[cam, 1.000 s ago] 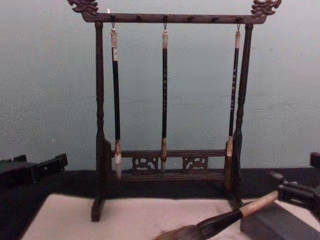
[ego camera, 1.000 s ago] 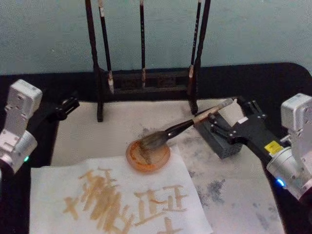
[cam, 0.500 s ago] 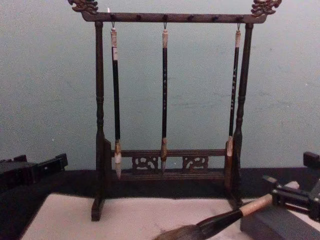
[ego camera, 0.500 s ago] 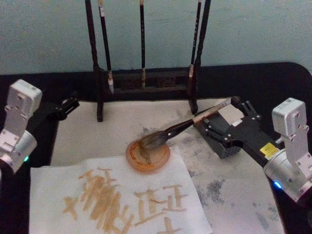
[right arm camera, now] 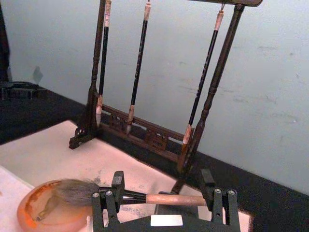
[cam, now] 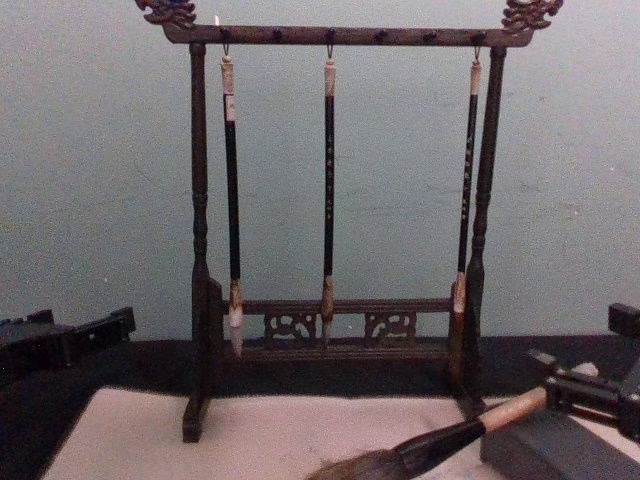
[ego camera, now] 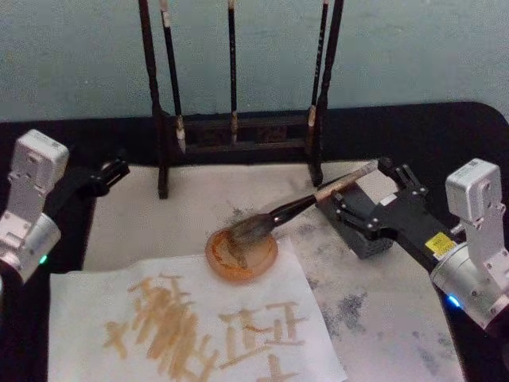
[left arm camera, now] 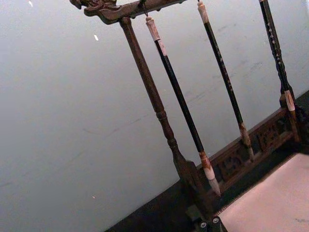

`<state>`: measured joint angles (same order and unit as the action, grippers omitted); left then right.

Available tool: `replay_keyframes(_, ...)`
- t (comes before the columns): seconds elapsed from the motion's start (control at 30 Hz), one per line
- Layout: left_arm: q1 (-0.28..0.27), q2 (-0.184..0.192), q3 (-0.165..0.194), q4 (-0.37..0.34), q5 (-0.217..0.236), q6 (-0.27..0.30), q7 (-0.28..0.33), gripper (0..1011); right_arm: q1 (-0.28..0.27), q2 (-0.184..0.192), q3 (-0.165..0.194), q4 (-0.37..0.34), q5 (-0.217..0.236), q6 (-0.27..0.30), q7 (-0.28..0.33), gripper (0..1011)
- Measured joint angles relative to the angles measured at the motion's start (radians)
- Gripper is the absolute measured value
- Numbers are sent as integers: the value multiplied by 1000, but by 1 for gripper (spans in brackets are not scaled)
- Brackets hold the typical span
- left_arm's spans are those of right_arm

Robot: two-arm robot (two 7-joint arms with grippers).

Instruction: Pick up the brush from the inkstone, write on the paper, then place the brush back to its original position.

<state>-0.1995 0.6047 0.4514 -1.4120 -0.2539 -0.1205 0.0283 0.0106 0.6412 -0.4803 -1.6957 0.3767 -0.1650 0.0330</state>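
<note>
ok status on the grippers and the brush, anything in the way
Right gripper open, fingers straddling the brush handle over the inkstone. Bristles rest in the orange dish. Left gripper parked at table's left. Nothing in the way.

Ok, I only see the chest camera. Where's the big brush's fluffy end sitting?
Observer: The brush's bristles rest in a round orange dish.
Operator: Is there writing on the paper?
Observer: Yes, tan strokes cover the white paper at the front.
Operator: Is the right hand squeezing the brush?
Observer: No, the right hand is open beside the handle, over the inkstone.
</note>
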Motion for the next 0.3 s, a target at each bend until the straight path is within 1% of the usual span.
replay_keyframes(0.3, 0, 0, 0, 0, 0, 0, 0, 1002, 0, 0, 1, 1, 2, 0, 0, 1001)
